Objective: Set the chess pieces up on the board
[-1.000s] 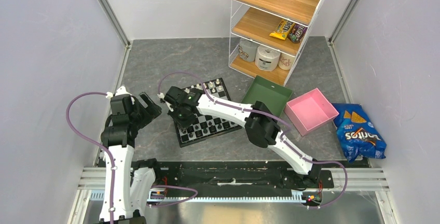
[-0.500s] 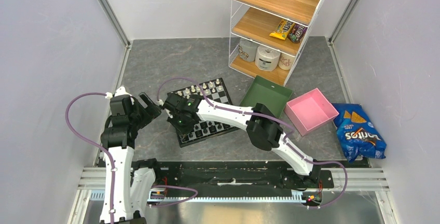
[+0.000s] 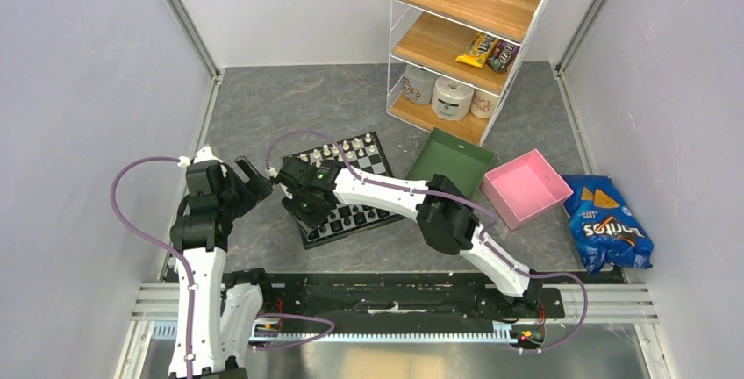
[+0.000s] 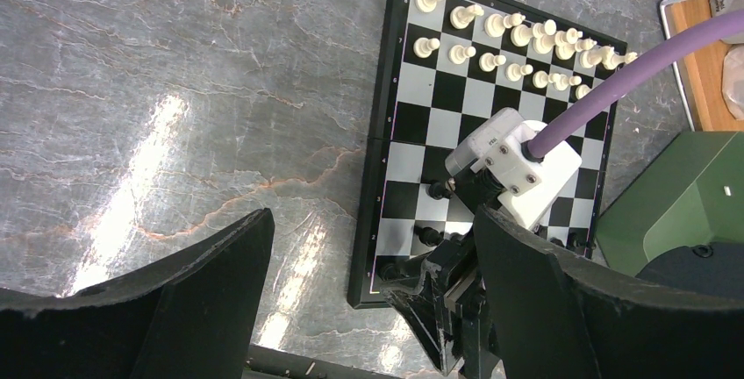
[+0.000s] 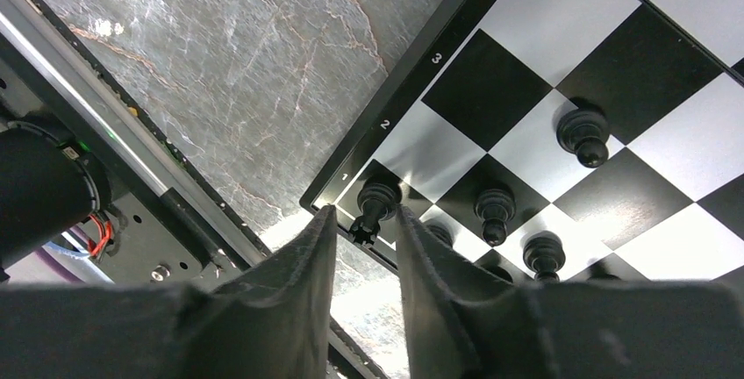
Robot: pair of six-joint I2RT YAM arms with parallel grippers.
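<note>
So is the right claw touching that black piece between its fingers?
Cannot tell. The right wrist view shows the black piece between the right gripper fingertips, but dark edges blur together, so neither contact nor gap is plain.

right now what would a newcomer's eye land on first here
The right gripper reaches across to the near-left corner of the board, a black piece on the corner square standing between its jaws. Next come the white pieces in two rows along the far edge, and the pink tray and blue chip bag at right.
</note>
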